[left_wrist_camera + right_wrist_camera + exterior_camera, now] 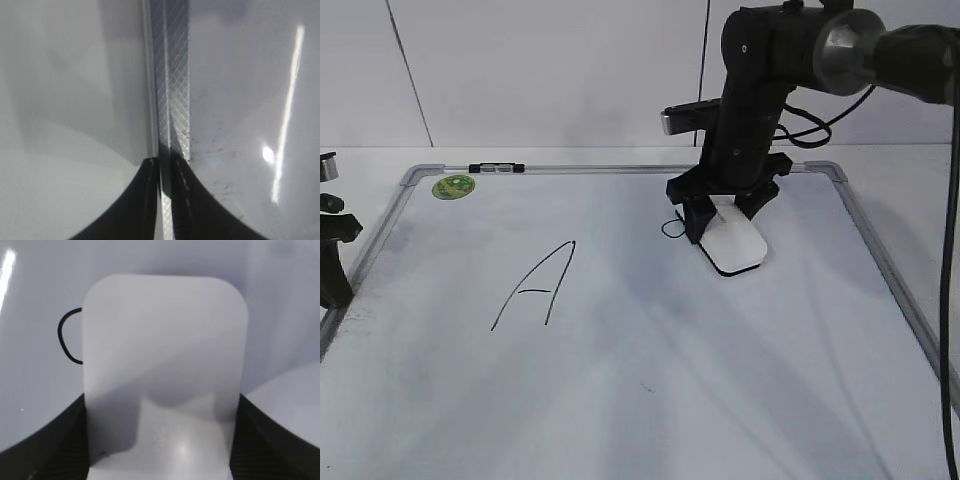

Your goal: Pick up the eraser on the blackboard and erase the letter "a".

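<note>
Eraser (pixel 737 245), clamped in the right hand (pixel 728 212), covers most of the letter "a" (pixel 67 337); left hand (pixel 165 200) nearly closed, gripping the board's left edge.

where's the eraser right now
In the exterior view the eraser lies on the blackboard, right of centre near the top edge, between the right gripper's fingers, partly covering the small "a", right of the big "A".

Right gripper (pixel 728 215) pointed down, jaws clamped on eraser (pixel 735 245). Left gripper (pixel 165 200) parked at left edge, jaws nearly closed.
</note>
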